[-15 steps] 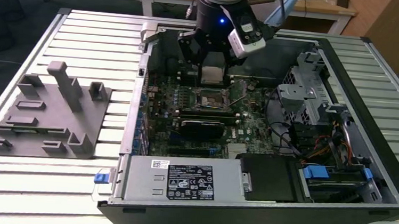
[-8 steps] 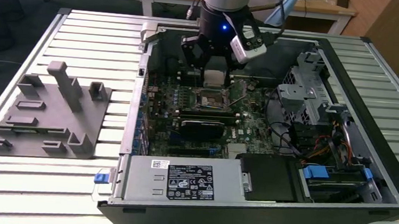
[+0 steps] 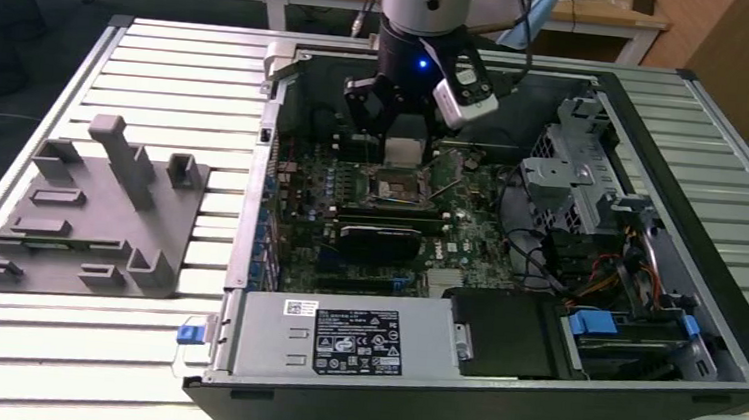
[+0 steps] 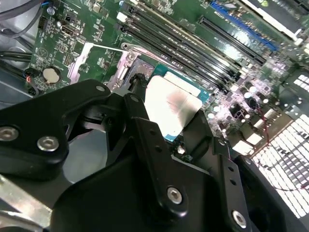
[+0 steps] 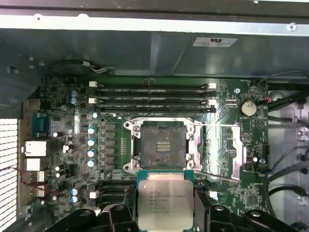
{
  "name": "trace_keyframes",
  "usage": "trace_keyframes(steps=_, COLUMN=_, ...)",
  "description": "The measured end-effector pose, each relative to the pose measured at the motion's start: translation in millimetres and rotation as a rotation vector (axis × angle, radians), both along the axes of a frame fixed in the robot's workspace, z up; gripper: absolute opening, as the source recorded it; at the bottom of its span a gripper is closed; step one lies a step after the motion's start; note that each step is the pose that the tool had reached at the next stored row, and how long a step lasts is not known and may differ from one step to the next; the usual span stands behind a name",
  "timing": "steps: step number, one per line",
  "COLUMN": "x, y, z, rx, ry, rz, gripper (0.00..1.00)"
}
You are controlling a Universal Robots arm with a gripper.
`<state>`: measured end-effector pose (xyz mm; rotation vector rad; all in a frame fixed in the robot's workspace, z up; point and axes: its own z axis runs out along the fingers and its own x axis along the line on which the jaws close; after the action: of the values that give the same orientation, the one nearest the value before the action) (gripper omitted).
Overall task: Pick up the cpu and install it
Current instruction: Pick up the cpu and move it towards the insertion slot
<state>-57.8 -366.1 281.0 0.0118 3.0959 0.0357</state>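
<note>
Computer case: we see it lying open on the slatted table. It holds the green motherboard, a silver power supply box at the near end and a metal drive cage towards the exterior view's right.

Socket: in the first wrist view we find it open and bare, nothing seated in it, with its metal load plate swung aside.

Cpu: it is not in the socket. It hangs between the fingers just beside the socket's frame, metal top towards the first wrist camera.

Gripper: the jaws are drawn in against two opposite edges of the cpu and carry it, with a black finger on either side.

Grey fixture: it stands on the table outside the case, on the exterior view's left, well apart from the arm.

Exterior view: we get the whole case and the fixture, with the cpu a small pale square under the gripper.

First wrist view: it gives us the memory slots beyond the socket and the coin cell.

Second wrist view: we see the gripper's linkage close up, the cpu tilted across the frame behind it, and the coin cell again.
</note>
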Motion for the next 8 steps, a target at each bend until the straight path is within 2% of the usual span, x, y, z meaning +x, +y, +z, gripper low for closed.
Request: trace_keyframes(steps=8, x=0.3, y=8.4, z=-13.5, rx=-0.0011, ry=-0.0001, rz=0.000, gripper=0.55)
